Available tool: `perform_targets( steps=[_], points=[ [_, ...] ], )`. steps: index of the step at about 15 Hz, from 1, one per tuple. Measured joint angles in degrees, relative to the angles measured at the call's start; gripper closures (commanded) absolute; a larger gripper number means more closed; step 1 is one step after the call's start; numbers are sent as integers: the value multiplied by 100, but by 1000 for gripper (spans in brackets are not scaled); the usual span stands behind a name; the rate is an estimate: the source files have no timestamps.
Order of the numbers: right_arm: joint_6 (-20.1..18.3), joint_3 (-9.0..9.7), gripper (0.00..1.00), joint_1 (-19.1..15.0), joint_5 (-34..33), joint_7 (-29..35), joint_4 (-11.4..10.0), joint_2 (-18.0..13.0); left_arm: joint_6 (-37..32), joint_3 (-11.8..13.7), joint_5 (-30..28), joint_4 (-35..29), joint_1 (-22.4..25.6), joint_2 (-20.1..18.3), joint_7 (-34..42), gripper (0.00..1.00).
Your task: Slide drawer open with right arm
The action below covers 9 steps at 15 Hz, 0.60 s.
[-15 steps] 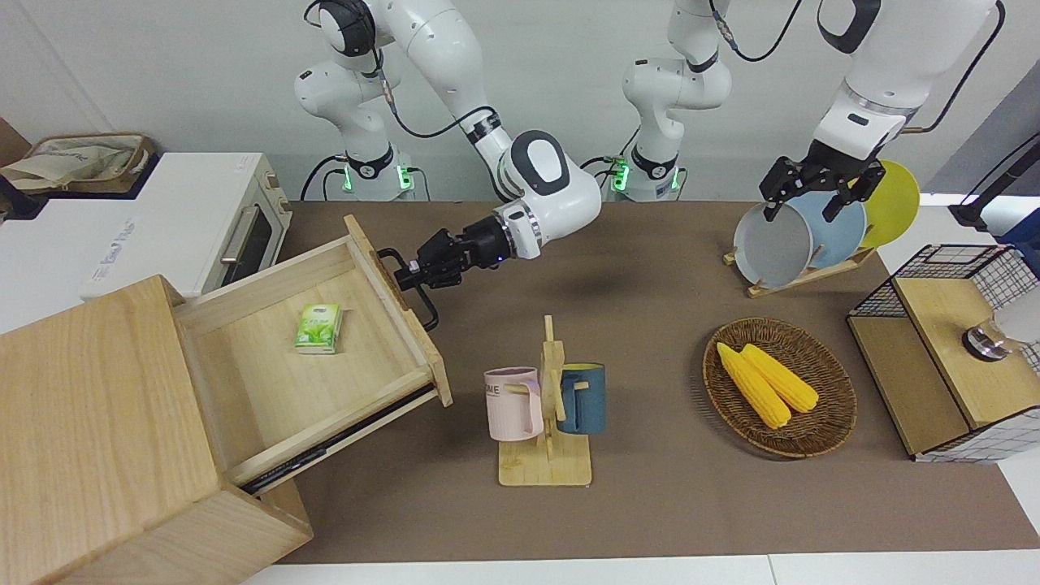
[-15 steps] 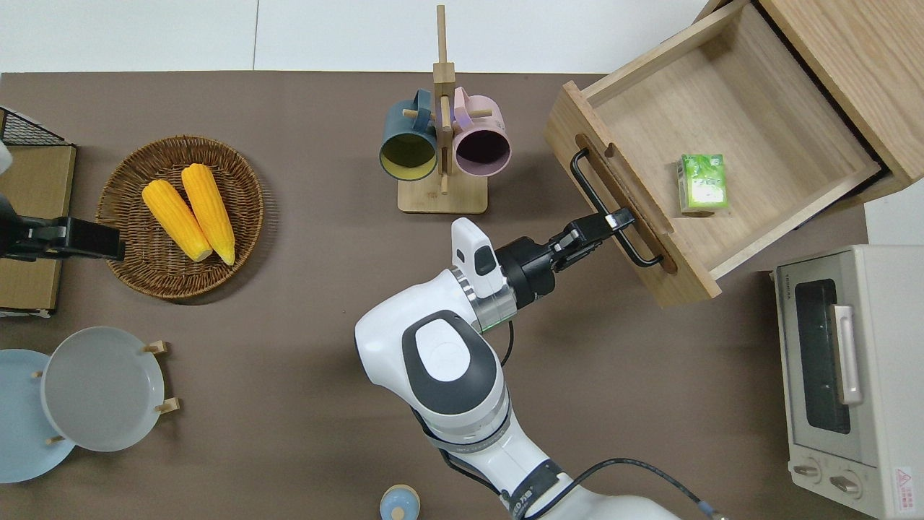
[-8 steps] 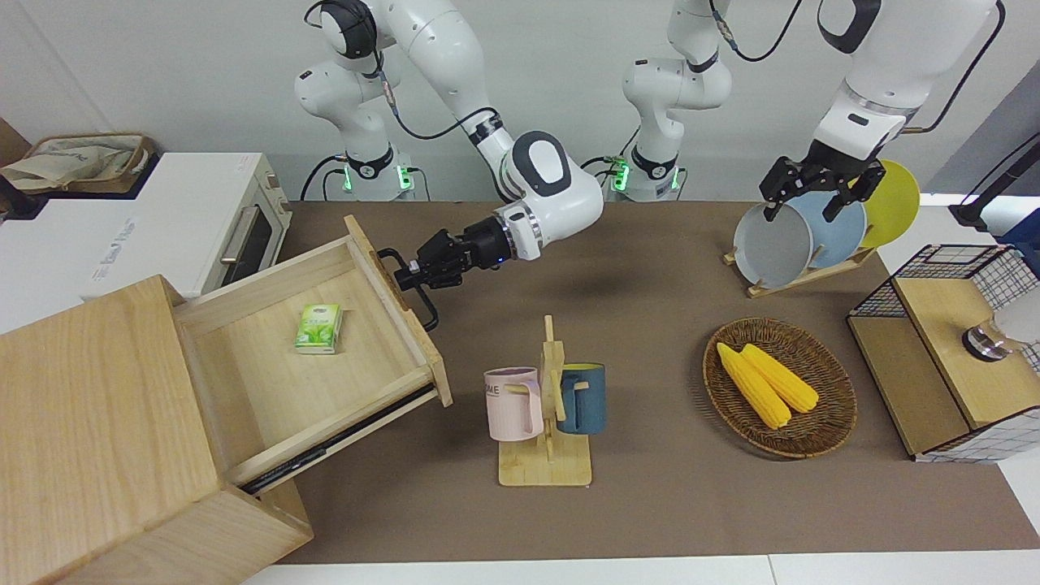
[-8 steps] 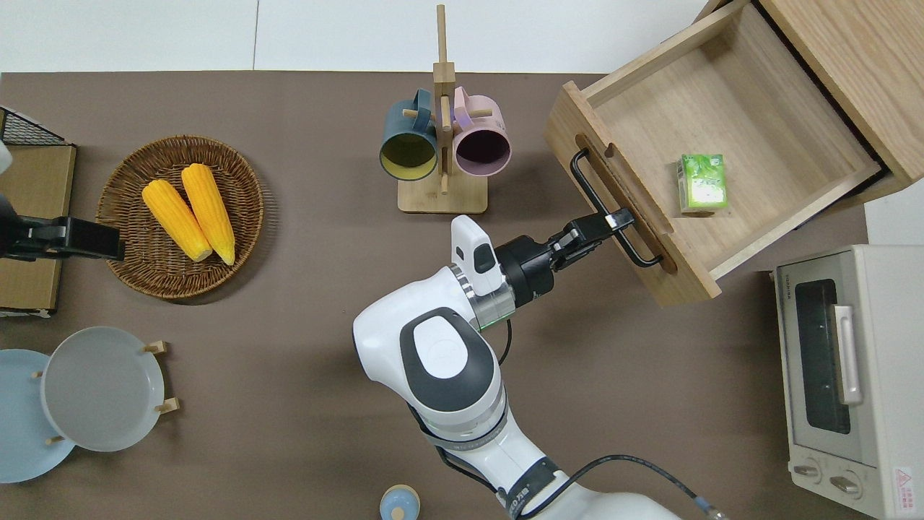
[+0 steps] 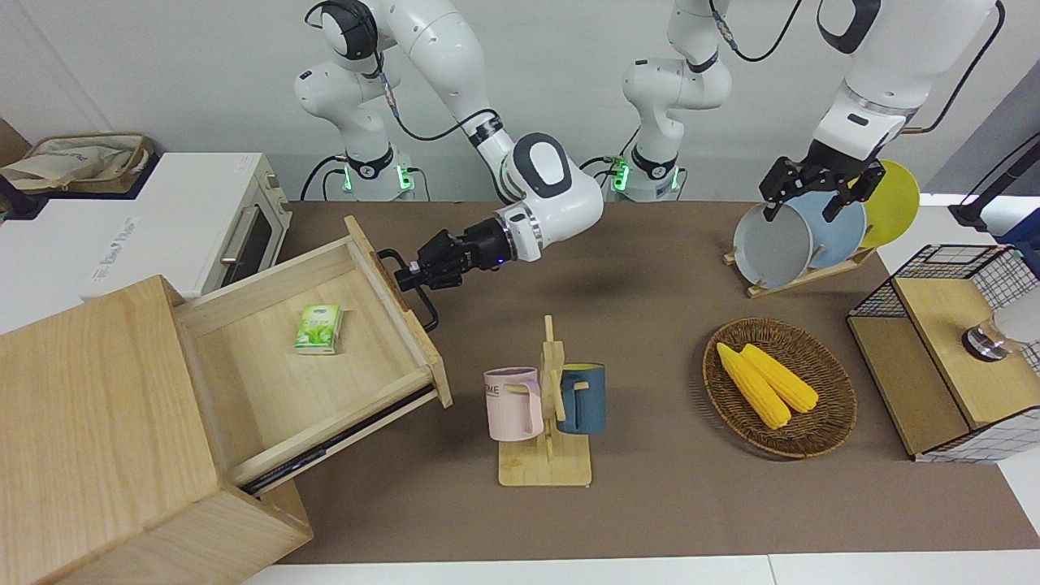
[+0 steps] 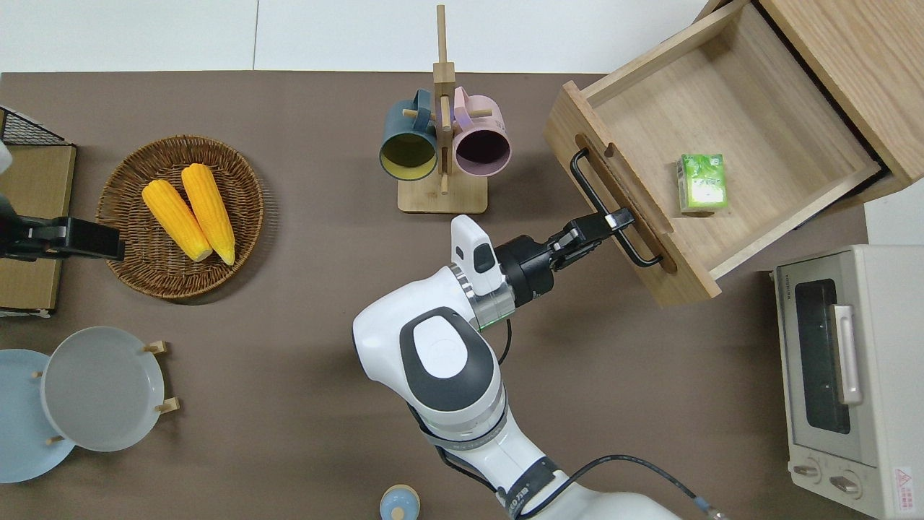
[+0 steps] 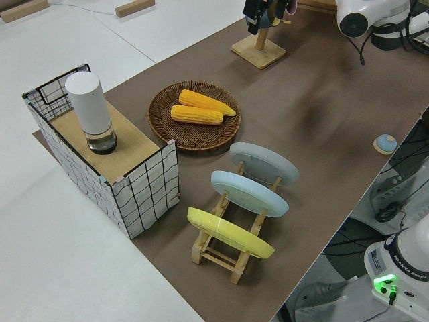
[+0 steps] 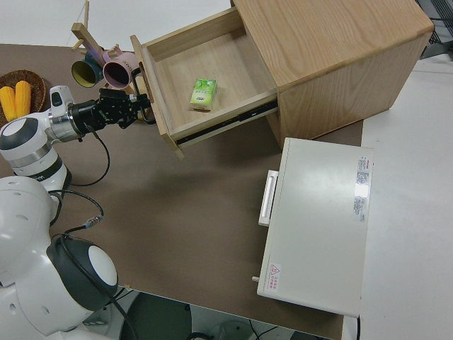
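My right tool (image 6: 611, 222) is clenched on the black handle (image 6: 605, 208) of the drawer (image 6: 711, 115), which is pulled far out. My left arm is parked.

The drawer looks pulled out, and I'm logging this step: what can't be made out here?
- Back of the drawer: still inside the wooden box, every view.
- Right gripper at the handle: finger gap too small to judge.
- Green packet: print too small.
- Left arm: parked.
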Motion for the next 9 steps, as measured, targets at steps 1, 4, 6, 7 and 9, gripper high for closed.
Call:
perform_targets(
  steps=[1,4,6,7,9],
  points=[
    [-6,0,96,7,-10,0,0,3,0,0,0,0,0,0,0,5],
    [-55,0,15,30,-99,-9,26,2,0,0,0,0,0,0,0,5],
    [-119,0,15,78,-147,-32,87,1,0,0,0,0,0,0,0,5],
    [-126,1,15,102,-148,-36,110,0,0,0,0,0,0,0,0,2],
    [-130,2,15,135,-144,23,133,0,0,0,0,0,0,0,0,5]
  ],
)
